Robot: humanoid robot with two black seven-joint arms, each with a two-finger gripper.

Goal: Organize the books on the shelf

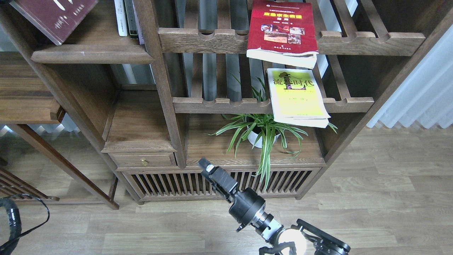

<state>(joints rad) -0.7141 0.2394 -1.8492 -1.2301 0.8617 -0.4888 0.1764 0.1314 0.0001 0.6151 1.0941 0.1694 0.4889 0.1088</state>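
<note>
The dark maroon book (pixel 53 16) hangs tilted over the left end of the shelf (pixel 92 53), a solid brown plank with a rounded lip. The frame's top edge cuts off most of the book, and what holds it is out of view. The red book (pixel 281 30) lies flat on the upper slatted rack, overhanging its front rail. Just below, the yellow-green book (pixel 297 94) lies on the lower rack, also overhanging. My right gripper (pixel 207 169) points up-left in front of the low cabinet, far below the books; it is dark and its fingers cannot be told apart. My left gripper is out of view.
Slim white and dark volumes (pixel 124 17) stand upright on the shelf against the post (pixel 155 71). A spider plant in a white pot (pixel 260 136) sits under the lower rack. A small drawer (pixel 143 160) is at lower left and a white curtain (pixel 417 95) at right.
</note>
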